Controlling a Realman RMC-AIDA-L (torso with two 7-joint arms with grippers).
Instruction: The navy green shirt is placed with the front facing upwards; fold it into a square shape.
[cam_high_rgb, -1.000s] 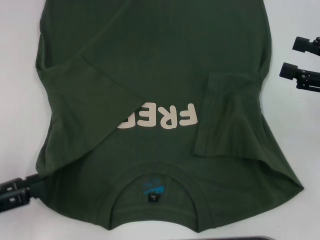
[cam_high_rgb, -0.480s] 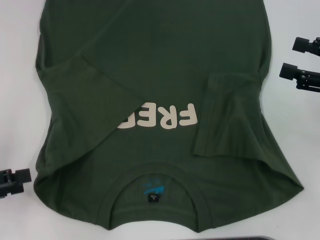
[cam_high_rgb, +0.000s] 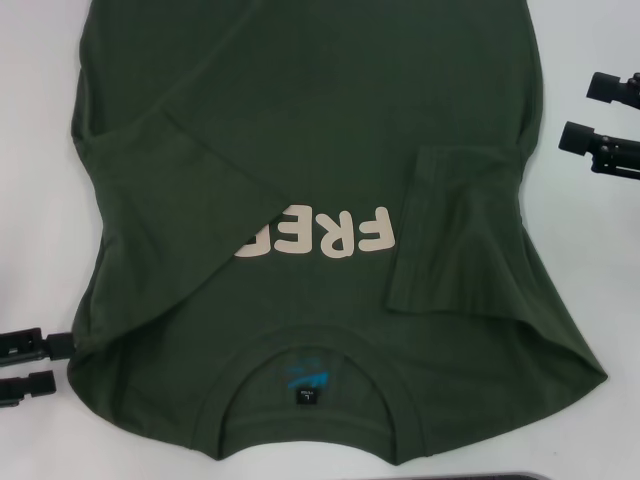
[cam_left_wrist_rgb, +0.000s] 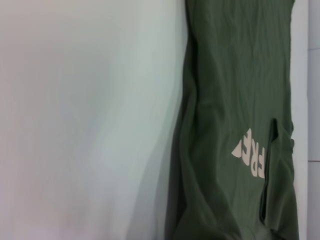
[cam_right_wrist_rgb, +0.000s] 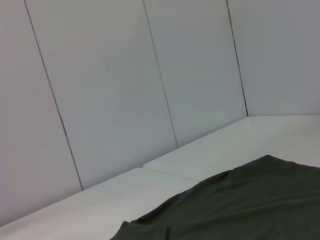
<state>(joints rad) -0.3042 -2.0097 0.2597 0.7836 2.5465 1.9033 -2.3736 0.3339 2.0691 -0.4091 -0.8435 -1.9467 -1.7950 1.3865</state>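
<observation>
The left gripper (cam_high_rgb: 35, 366) sits low at the near left, its two dark fingers (cam_high_rgb: 38, 345) spread apart with nothing between them, the upper tip just touching the shirt's left edge. The right gripper (cam_high_rgb: 590, 113) waits at the far right, fingers also parted and empty, clear of the cloth. The navy green shirt (cam_high_rgb: 310, 130) lies front up on the white table (cam_high_rgb: 40, 150), both sleeves folded inward, collar (cam_high_rgb: 310, 420) nearest, the left sleeve covering part of the cream lettering (cam_high_rgb: 325, 233).
</observation>
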